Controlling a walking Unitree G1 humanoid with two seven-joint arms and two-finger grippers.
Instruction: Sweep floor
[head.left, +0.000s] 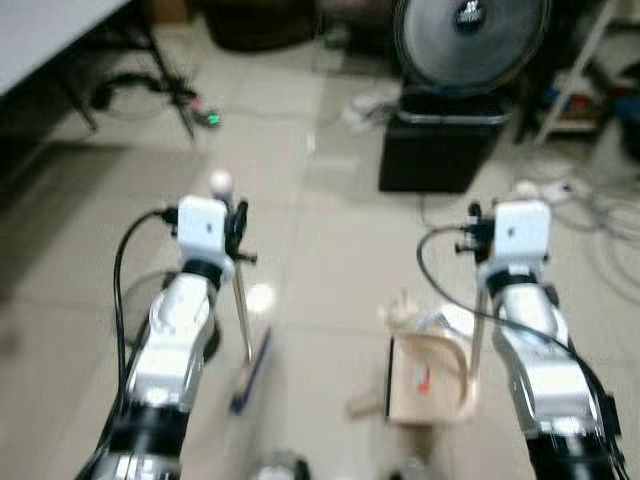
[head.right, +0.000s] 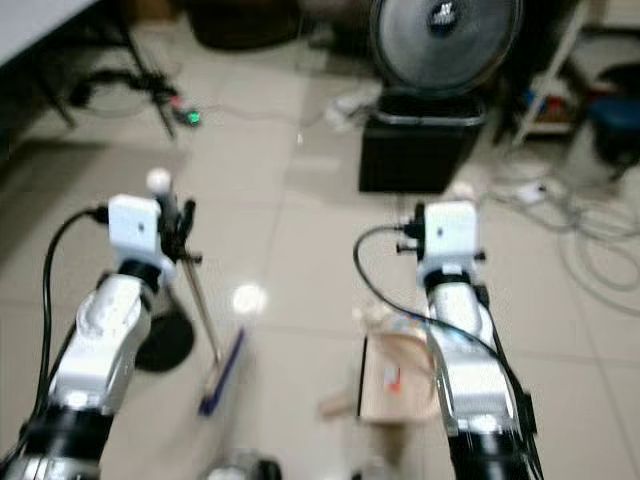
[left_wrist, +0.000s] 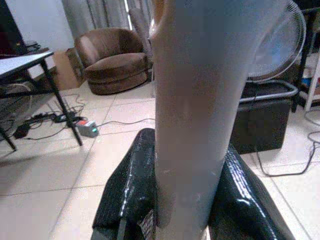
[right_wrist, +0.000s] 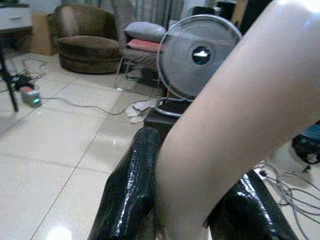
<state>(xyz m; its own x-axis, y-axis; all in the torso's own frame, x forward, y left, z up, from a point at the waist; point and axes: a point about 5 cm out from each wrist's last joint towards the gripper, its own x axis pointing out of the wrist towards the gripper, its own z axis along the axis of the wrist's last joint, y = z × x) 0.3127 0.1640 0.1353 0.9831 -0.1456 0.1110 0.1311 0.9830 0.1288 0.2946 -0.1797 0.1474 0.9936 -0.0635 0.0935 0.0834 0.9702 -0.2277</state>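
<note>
On pale tiled floor (head.left: 330, 240) before me | my left tool (left_wrist: 182, 200) clamped on thin grey broom handle (head.left: 241, 310), dark brush head (head.left: 250, 372) resting on tiles | my right tool (right_wrist: 192, 210) clamped on beige dustpan handle (right_wrist: 235, 115), beige dustpan (head.left: 428, 378) beside broom | black fan (head.left: 468, 40) ahead

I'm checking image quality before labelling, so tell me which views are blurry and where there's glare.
Left and right eye views: soft motion blur throughout, with a bright glare spot on the floor tiles beside the broom. Left wrist view: the broom handle is out of focus, the armchair sharper. Right wrist view: the dustpan handle is blurred, the fan clear.
</note>
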